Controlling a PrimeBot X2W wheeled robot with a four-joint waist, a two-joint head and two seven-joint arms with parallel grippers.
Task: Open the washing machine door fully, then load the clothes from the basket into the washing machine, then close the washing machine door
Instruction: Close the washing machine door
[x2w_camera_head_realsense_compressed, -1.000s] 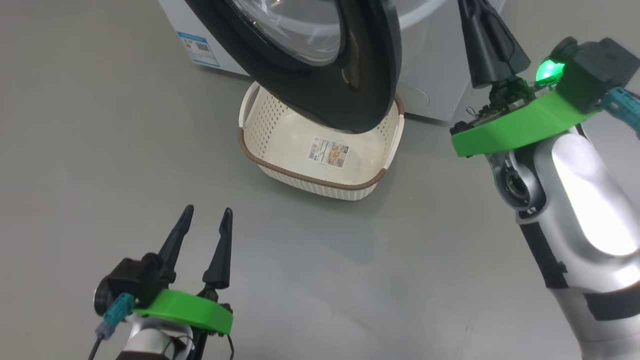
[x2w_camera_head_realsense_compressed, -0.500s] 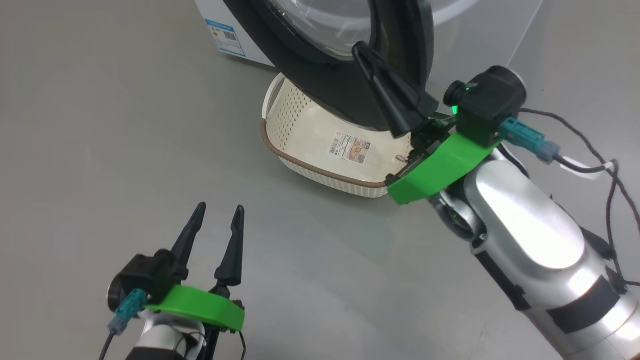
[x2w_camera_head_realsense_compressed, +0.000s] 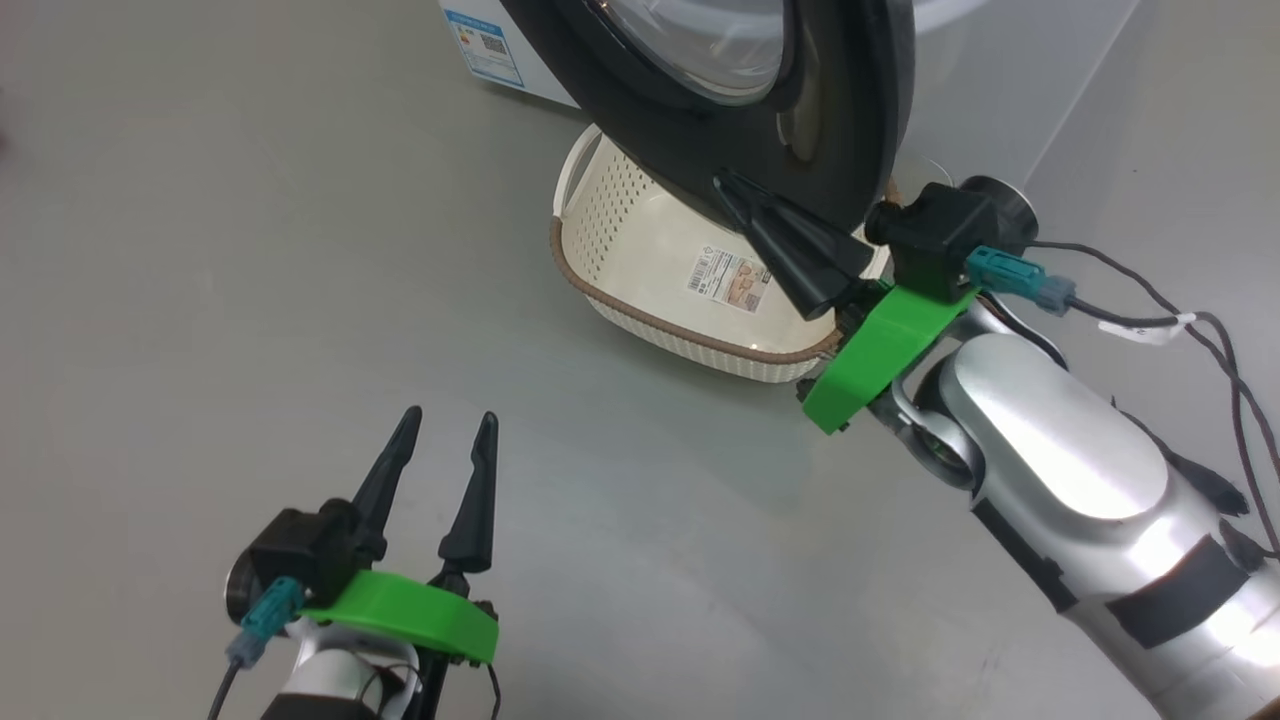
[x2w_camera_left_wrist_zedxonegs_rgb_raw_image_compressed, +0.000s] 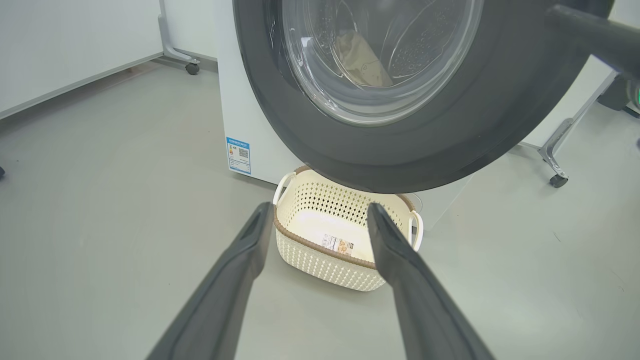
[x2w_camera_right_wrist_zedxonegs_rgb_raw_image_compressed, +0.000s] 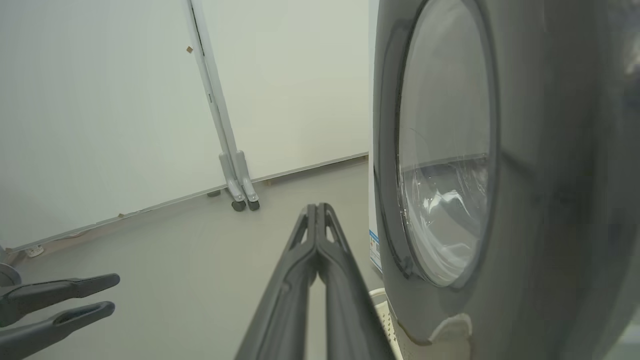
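- Door (x2w_camera_head_realsense_compressed: 850, 130): ajar, hanging over the empty basket (x2w_camera_head_realsense_compressed: 640, 240) in front of the washer (x2w_camera_left_wrist_zedxonegs_rgb_raw_image_compressed: 227, 100).
- Clothes (x2w_camera_left_wrist_zedxonegs_rgb_raw_image_compressed: 362, 60): apparently in the drum, seen through the glass.
- Right jaws: closed, empty, tips by the door's lower rim; contact unclear.
- Left jaws: open, empty, well apart.
- Handling: push the rim, not the glass, steadily until latched.

The left gripper (x2w_camera_head_realsense_compressed: 451, 414) is seen at the lower left of the head view. Its two dark fingers (x2w_camera_head_realsense_compressed: 385, 470) are held apart and pointed upward in that view, and nothing is held between them. The right gripper (x2w_camera_head_realsense_compressed: 724, 184) is held forward from the lower right side. Its fingers are pressed together to one point, and they are directed up and to the left. The silver forearm (x2w_camera_head_realsense_compressed: 1050, 450) behind it is stretched diagonally, and a green bracket (x2w_camera_head_realsense_compressed: 880, 345) is carried at its wrist.
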